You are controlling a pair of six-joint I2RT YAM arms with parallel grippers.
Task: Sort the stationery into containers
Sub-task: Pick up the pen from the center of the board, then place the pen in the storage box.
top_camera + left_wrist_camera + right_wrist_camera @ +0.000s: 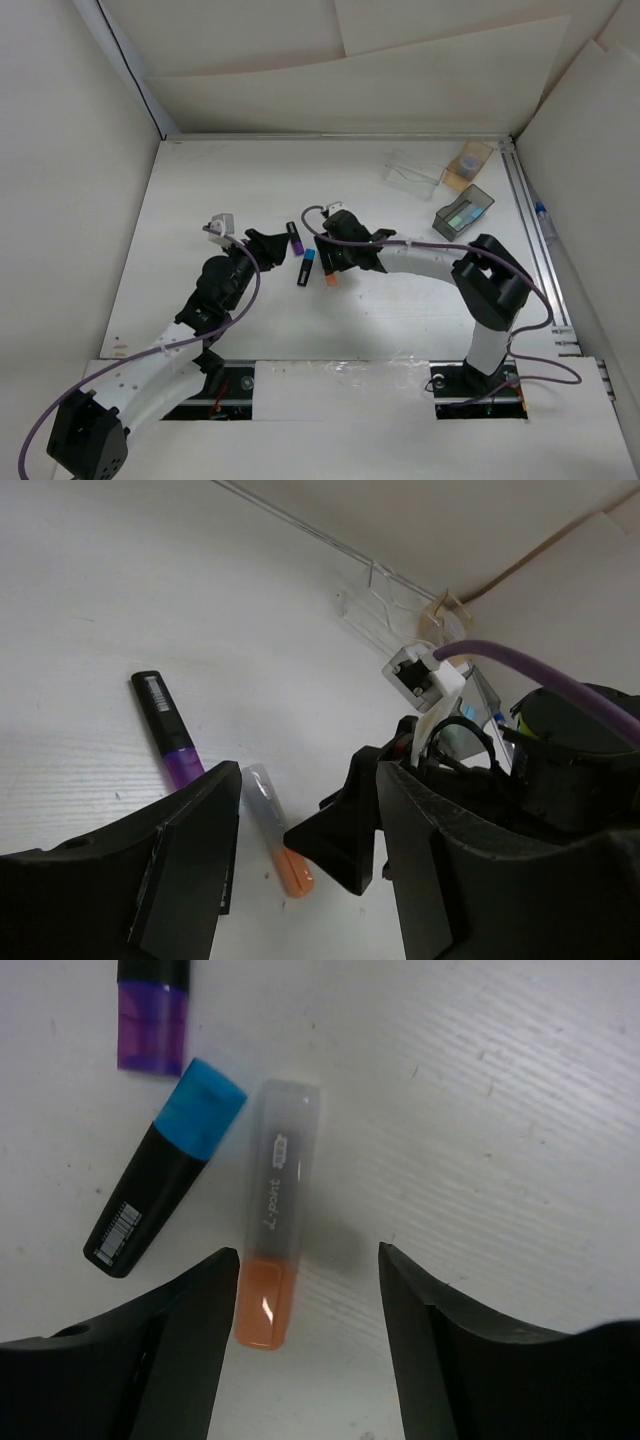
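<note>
Sorting looked partly done: in the overhead view the smoky grey box (463, 212) held something greenish and the tan-orange box (468, 163) something with a light-blue end. The clear box (412, 172) beside them seemed to hold nothing, though its faint walls made that uncertain. Three markers lay loose on the desk (200, 180) near its middle, well apart from the boxes: a purple-ended marker (168, 735), a blue-ended marker (165, 1180) and an orange-ended marker (272, 1215). The right jaws were spread wide and hung over the orange-ended marker, which lay flat on the desk between them, touched by neither; the blue-ended one lay just beside it. The left jaws were likewise spread, pinching nothing, with the purple-ended marker just beyond one tip. So, as I judged it, three markers at least were left to be boxed, the orange-ended one most likely next. What exactly lay in the two filled boxes was too small to tell, and how many pieces each held could not be made out. The top edge of the right wrist view cut off the purple-ended marker, and in the overhead view the right arm covered the orange-ended marker's pale body. A small blue-and-white object (540, 212) by the right wall could not be identified.
</note>
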